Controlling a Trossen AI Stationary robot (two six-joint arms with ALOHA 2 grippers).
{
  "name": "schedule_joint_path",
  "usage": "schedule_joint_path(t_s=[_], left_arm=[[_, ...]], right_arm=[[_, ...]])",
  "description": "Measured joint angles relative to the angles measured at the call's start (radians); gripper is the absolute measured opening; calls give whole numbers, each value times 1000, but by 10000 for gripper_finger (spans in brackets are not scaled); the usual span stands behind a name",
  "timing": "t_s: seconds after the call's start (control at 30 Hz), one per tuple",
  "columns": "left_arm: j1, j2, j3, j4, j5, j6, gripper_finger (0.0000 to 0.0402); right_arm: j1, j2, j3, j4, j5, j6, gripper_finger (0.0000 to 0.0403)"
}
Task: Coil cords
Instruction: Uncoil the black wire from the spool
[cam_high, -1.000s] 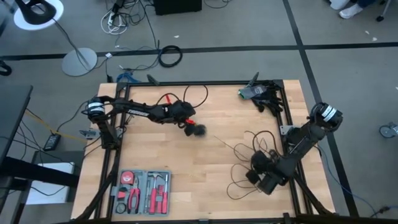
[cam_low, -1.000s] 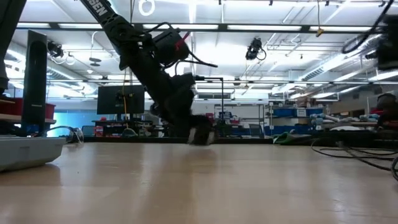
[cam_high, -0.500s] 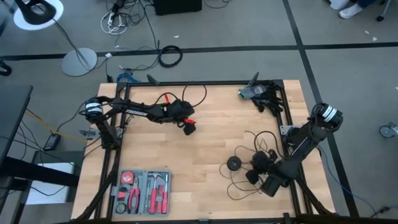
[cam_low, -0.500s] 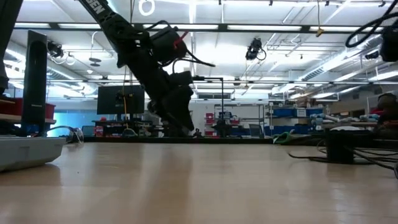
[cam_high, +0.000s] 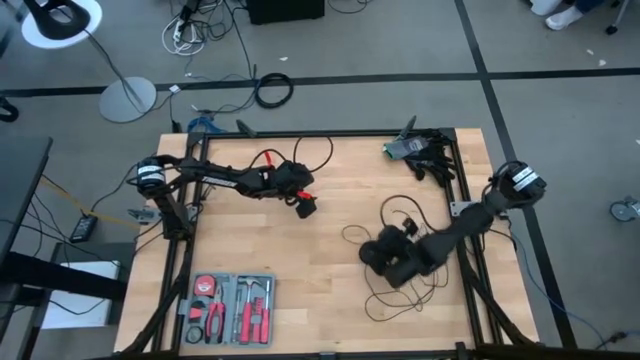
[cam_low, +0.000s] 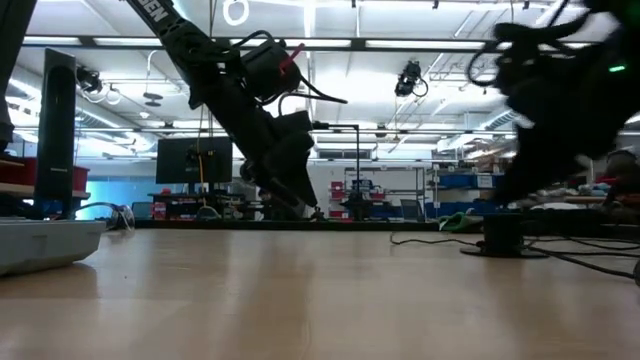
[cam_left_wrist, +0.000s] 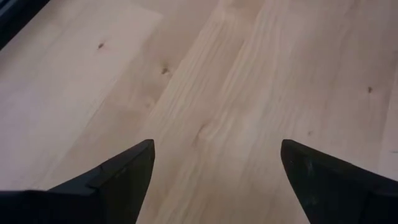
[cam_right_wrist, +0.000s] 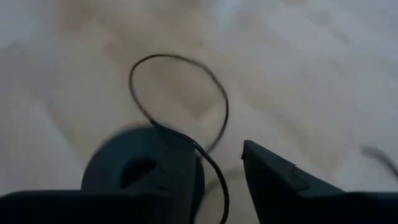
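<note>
The puck (cam_right_wrist: 140, 171) and its cord (cam_high: 400, 215) lie on the table's (cam_high: 330, 250) right half, directly at the right gripper (cam_high: 385, 262), whose fingers stand parted beside it, while the left gripper (cam_left_wrist: 211, 180), spread wide and empty, waits well left.

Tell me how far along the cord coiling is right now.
Little looks done: the black cord lies in loose loops on the table's right side, not a tidy coil. In hand: the right gripper is over the round puck, jaws apart. The left gripper waits open near the middle, empty. Gathering the loops remains.
</note>
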Motion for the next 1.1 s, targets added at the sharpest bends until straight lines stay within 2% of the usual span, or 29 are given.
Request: schedule_joint_path(t_s=[0.23, 0.43, 0.7, 0.9, 1.1], left_arm=[[0, 0, 1, -2, 2, -4, 353], [-1, 0, 1, -27, 3, -4, 353], [-1, 0, 1, -36, 3, -4, 353], [-1, -1, 1, -31, 3, -5, 353], [-13, -1, 1, 6, 37, -29, 353]], right_arm=[[-169, 0, 0, 232, -4, -340, 163], [-236, -6, 5, 413, -110, -598, 164], [-230, -29, 43, 394, -196, -644, 164], [-229, -14, 43, 311, -313, -566, 162], [-234, 54, 43, 351, -333, -578, 152]])
